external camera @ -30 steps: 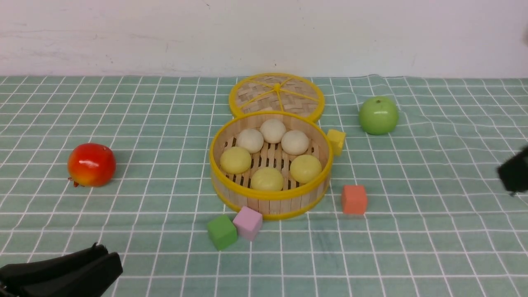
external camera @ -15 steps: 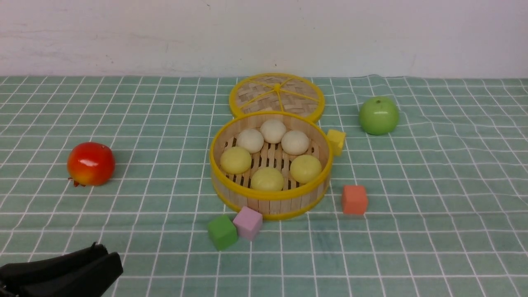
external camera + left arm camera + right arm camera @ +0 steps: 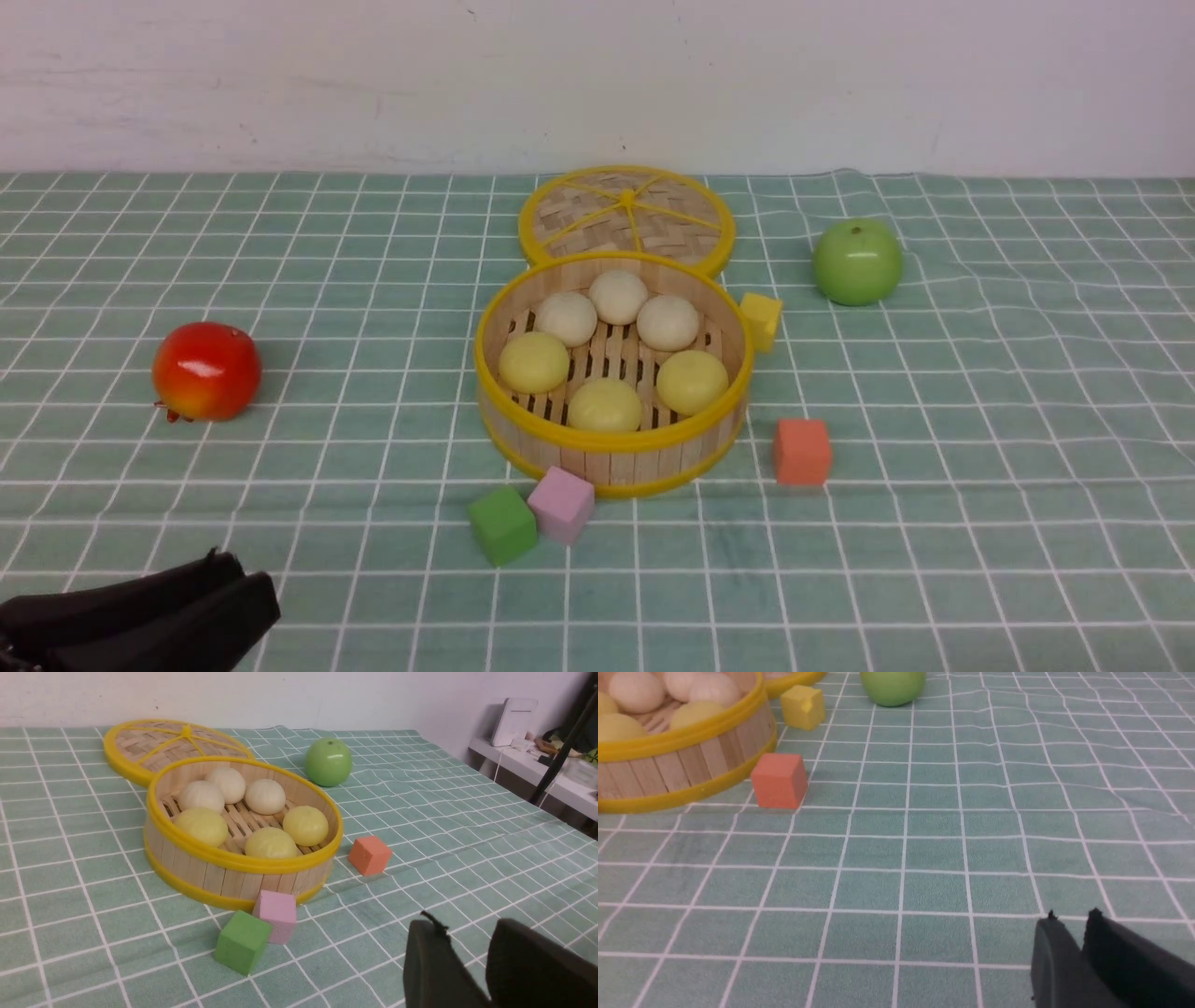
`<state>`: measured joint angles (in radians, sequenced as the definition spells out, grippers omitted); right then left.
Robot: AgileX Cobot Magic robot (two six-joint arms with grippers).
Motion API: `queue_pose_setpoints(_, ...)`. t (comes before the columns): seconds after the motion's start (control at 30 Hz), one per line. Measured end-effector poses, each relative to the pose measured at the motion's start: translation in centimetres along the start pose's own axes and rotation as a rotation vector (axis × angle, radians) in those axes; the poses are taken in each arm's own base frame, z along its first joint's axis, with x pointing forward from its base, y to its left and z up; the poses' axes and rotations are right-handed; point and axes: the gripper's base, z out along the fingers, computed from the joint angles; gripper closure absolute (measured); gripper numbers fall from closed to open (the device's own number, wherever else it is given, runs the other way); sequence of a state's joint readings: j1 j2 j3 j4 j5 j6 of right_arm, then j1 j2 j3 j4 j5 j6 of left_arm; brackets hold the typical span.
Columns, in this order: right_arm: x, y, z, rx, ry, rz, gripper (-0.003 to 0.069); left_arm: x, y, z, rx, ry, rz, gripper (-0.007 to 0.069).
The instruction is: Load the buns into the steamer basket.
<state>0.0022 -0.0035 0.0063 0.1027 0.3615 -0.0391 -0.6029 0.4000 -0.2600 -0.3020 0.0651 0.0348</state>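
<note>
Now 6 smooth domed buns [image 3: 605, 342]: 3 yellow, 3 seemingly off-white.

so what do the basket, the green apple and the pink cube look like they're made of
Basket: pale upright wood or bamboo slats, matte, bound by glossy yellow rims, probably plastic.
Green apple: likely plastic or painted; its hard shiny skin shows a bright highlight.
Pink cube: probably foam or painted wood; flat matte faces without shine.
</note>
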Motion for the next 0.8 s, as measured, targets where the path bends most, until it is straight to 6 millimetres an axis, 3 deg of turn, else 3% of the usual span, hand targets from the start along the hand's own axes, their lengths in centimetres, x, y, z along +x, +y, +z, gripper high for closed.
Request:
queue_pose_setpoints(0.23,0.44,-0.07,0.09,0.005,0.014,-0.012,0.0567,0.00,0.00,0.00,0.000,0.000,0.000,0.0433)
queue_pose_setpoints(0.5,0.46,-0.08,0.08,0.006,0.017,-0.017,0.0638,0.00,0.00,0.00,0.000,0.000,-0.001,0.0421)
queue_pose_setpoints(0.8,0.46,-0.08,0.08,0.006,0.017,-0.017,0.0638,0.00,0.00,0.00,0.000,0.000,-0.001,0.0408)
